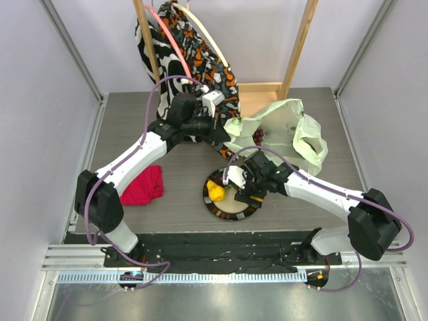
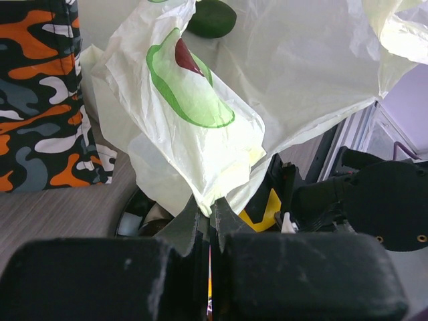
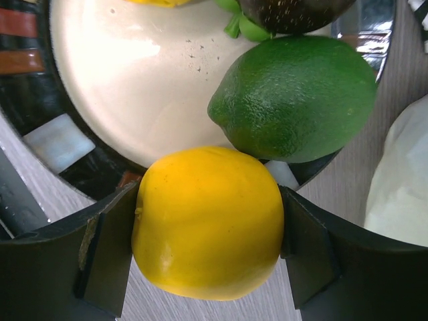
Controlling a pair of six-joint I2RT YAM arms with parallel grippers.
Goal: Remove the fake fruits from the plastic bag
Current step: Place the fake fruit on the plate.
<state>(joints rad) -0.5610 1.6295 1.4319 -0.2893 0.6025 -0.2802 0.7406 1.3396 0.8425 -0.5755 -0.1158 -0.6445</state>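
Grey wood-grain tabletop (image 1: 180, 167) fills the enclosure, with patterned cloth bags (image 1: 190, 60) hanging at the back. Next in size, the plastic bag (image 1: 287, 127) lies crumpled at the far side, right of centre. Its left edge is lifted by the left hand (image 2: 208, 217), which is clenched tight on a fold of the film. A red cloth (image 1: 142, 185) lies beside the left arm. Near the front middle sits a dark-rimmed plate (image 1: 212, 208), and the right hand (image 3: 208, 247) hovers at its rim, grasping a round yellow fruit (image 3: 208, 221) between both pads. On the plate are a green lime (image 3: 294, 97) just beside the held fruit, a dark fruit (image 3: 294, 10) and a yellow pear-shaped fruit. The step in hand looks like setting this fruit down. Because it hangs over the rim, the next move probably calls for a nudge inward before letting go, or it may roll off. The fake fruits are not all out: a dark red grape bunch (image 1: 257, 136) and a dark green fruit (image 2: 210, 17) show among the bag's folds. Whether more lie beneath the film is hidden, and the dark fruit is cut off at the frame edge.
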